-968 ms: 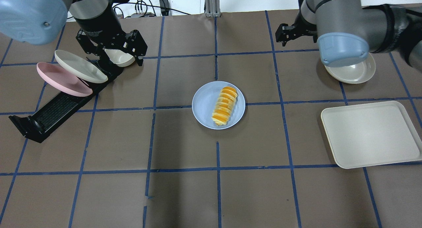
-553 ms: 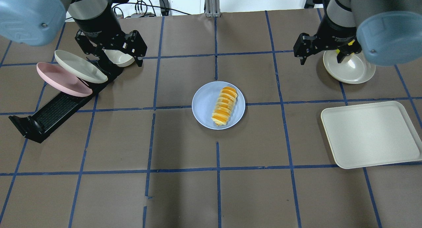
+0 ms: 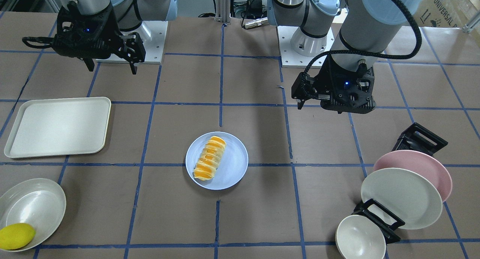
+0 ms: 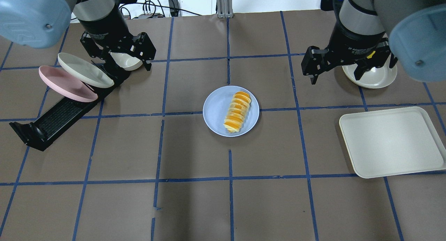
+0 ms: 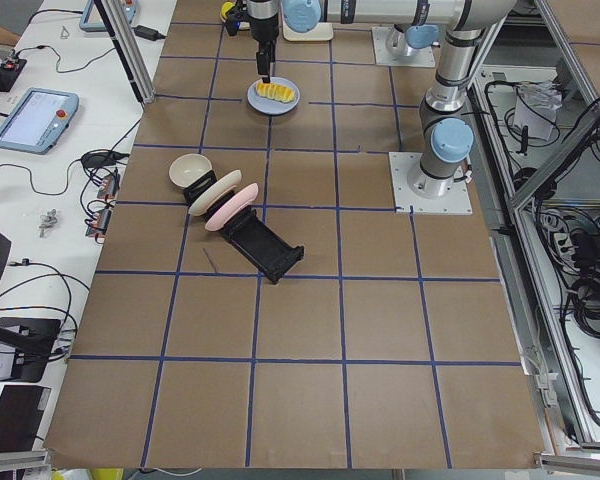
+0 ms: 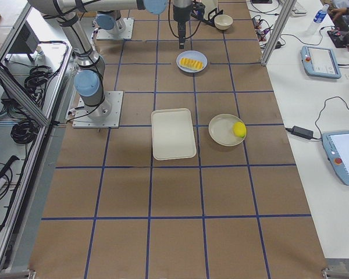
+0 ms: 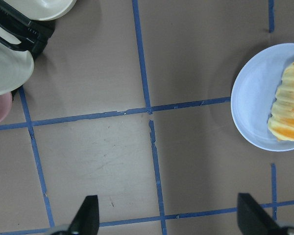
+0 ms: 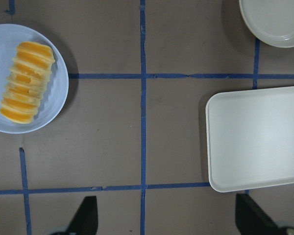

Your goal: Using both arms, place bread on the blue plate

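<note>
Scanning from the left: left end effector (image 4: 120, 59) hangs high over bare table to the side of the black rack (image 4: 52, 122), fingers apart, empty, same spot as a second ago. Pink plate (image 4: 62, 84) and cream plate (image 4: 83, 70) lean in that rack. At centre, the bread (image 4: 237, 112) lies on the blue plate (image 4: 212, 112), toward its right side, inside the rim, unmoved. Right end effector (image 4: 350, 68) is spread wide and empty. It has swung out from behind its elbow and now hangs high over bare table, well apart from the plate. Placement looks done, with both arms backed off. Bare tabletop (image 4: 195, 206) rings the plate; the tray (image 4: 390, 143) sits well apart at the right edge.
</note>
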